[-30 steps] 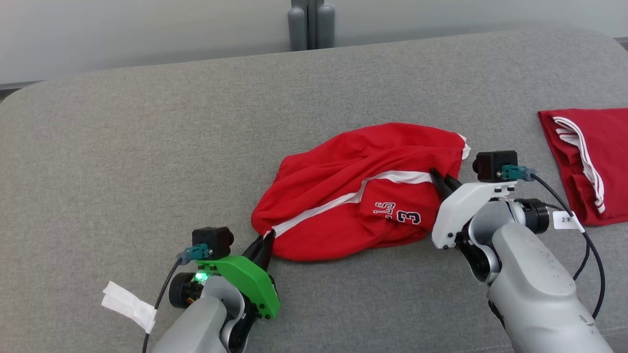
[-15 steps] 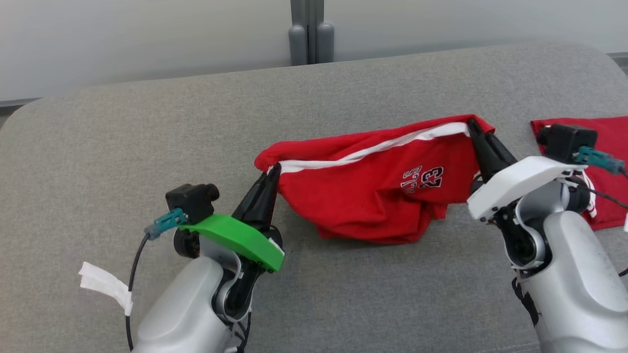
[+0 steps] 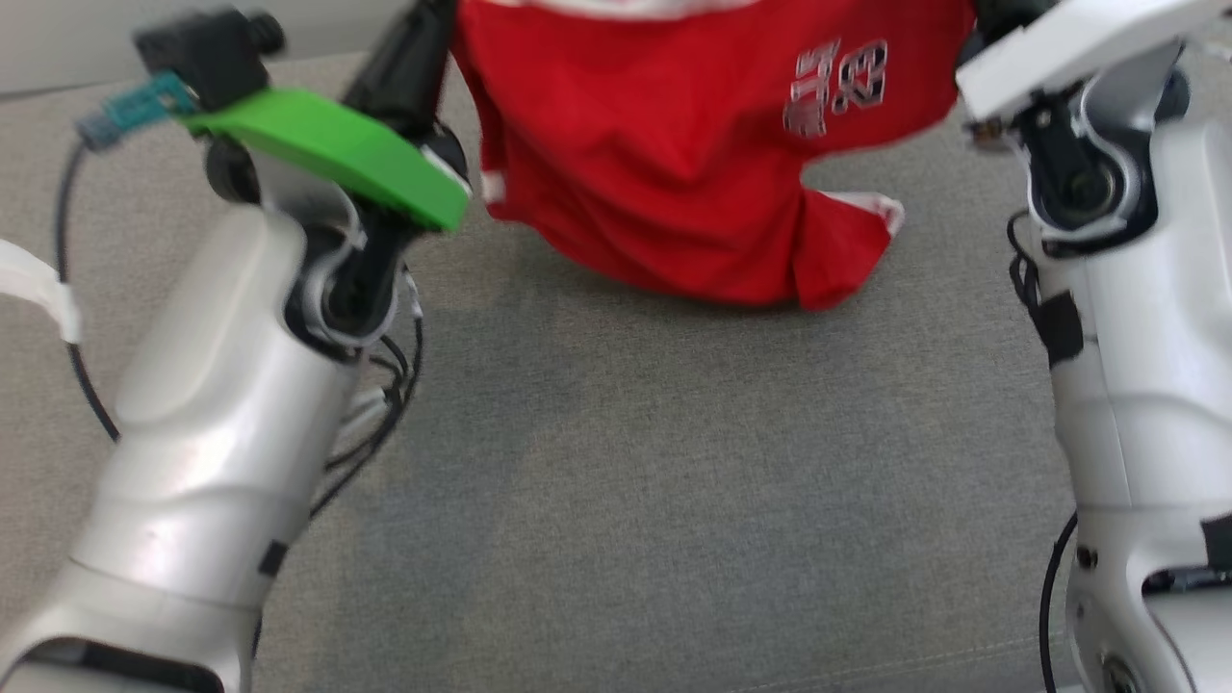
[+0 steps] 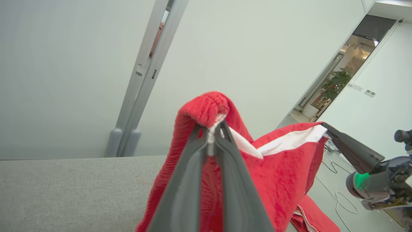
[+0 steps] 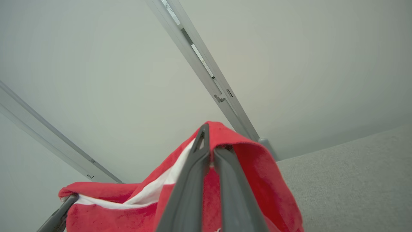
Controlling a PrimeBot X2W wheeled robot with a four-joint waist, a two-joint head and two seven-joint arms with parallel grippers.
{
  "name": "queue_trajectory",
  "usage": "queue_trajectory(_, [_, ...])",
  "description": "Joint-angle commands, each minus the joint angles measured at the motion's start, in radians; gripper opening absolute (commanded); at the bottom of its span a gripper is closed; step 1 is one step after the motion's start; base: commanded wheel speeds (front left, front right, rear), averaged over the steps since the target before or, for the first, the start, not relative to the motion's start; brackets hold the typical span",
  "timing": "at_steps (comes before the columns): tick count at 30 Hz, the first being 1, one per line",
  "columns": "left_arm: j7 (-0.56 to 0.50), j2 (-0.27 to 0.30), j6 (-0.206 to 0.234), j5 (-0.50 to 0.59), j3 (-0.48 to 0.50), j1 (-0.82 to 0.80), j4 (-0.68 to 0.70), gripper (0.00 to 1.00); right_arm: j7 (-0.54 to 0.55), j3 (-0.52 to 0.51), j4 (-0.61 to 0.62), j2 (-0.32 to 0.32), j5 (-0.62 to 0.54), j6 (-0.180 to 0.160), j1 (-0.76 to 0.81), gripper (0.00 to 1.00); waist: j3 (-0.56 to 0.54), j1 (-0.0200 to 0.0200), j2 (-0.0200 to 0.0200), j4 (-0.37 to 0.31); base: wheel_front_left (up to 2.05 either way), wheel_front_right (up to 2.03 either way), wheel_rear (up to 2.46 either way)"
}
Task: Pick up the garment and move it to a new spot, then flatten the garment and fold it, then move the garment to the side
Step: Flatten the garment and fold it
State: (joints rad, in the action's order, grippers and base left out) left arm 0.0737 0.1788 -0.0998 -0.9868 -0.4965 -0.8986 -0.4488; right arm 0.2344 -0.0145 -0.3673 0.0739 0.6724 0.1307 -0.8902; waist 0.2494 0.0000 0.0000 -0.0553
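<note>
Your left gripper (image 4: 215,127) is clamped on one white-trimmed corner of the red garment (image 3: 674,144) and your right gripper (image 5: 210,145) pinches the opposite corner, with the cloth hanging stretched between them, number print facing you, its lower folds drooping close above the grey cushion (image 3: 626,462).
</note>
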Motion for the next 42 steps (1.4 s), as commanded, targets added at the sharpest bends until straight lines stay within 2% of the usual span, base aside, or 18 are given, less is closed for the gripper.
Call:
queue_trajectory(1, [0.027,0.012,0.005,0.024,0.015,-0.07,-0.03,0.0,-0.043,0.004,-0.045,-0.004,-0.032,0.0,-0.075,0.0,0.1,0.0,0.0,-0.042,0.0,0.0,0.0])
queue_trajectory(5, [0.119,0.01,0.007,0.082,0.045,-0.243,-0.104,0.0,-0.209,0.0,-0.161,-0.013,-0.064,0.0,-0.278,0.0,0.151,0.0,0.0,-0.055,0.0,0.0,0.0])
queue_trajectory(9, [0.181,-0.005,0.001,0.124,0.098,-0.357,-0.136,0.0,-0.376,0.047,-0.197,-0.015,-0.029,0.0,-0.412,0.0,0.172,0.0,0.0,-0.057,0.0,0.0,0.0])
queue_trajectory(13, [0.191,-0.03,-0.011,0.193,0.174,-0.381,-0.084,0.0,-0.453,0.125,-0.182,0.028,0.027,0.0,-0.441,0.0,0.188,0.0,0.0,-0.051,0.0,0.0,0.0])
queue_trajectory(17, [0.19,-0.064,-0.026,0.272,0.2,-0.253,-0.02,0.0,-0.458,0.243,-0.16,0.095,0.091,0.0,-0.356,0.0,0.2,0.0,0.0,-0.036,0.0,0.0,0.0])
queue_trajectory(21, [0.191,-0.093,-0.031,0.284,0.163,-0.062,0.033,0.0,-0.433,0.374,-0.128,0.181,0.178,0.0,-0.206,0.0,0.193,0.0,0.0,-0.02,0.0,0.0,0.0])
queue_trajectory(24, [0.191,-0.085,-0.031,0.269,0.112,0.092,0.061,0.0,-0.41,0.452,-0.1,0.244,0.24,0.0,-0.071,0.0,0.171,0.0,0.0,-0.011,0.0,0.0,0.0])
queue_trajectory(30, [0.191,-0.016,-0.031,0.237,-0.039,0.356,0.094,0.0,-0.321,0.561,0.008,0.366,0.36,0.0,0.199,0.0,0.083,0.0,0.0,0.007,0.0,0.0,0.0])
queue_trajectory(31, [0.191,0.016,-0.031,0.222,-0.077,0.429,0.096,0.0,-0.276,0.582,0.059,0.424,0.386,0.0,0.289,0.0,0.045,0.0,0.0,0.008,0.0,0.0,0.0])
queue_trajectory(34, [0.191,0.05,-0.031,0.205,-0.124,0.52,0.096,0.0,-0.209,0.594,0.107,0.49,0.398,0.0,0.406,0.0,-0.005,0.0,0.0,0.012,0.0,0.0,0.0])
queue_trajectory(37, [0.191,0.122,-0.031,0.245,-0.2,0.586,0.072,0.0,-0.135,0.582,0.152,0.56,0.364,0.0,0.517,0.0,-0.054,0.0,0.0,0.015,0.0,0.0,0.0])
queue_trajectory(42, [0.17,0.194,-0.031,0.257,-0.261,0.673,0.07,0.0,0.003,0.504,0.265,0.6,0.385,0.0,0.715,0.0,-0.106,0.0,0.0,0.017,0.0,0.0,0.0])
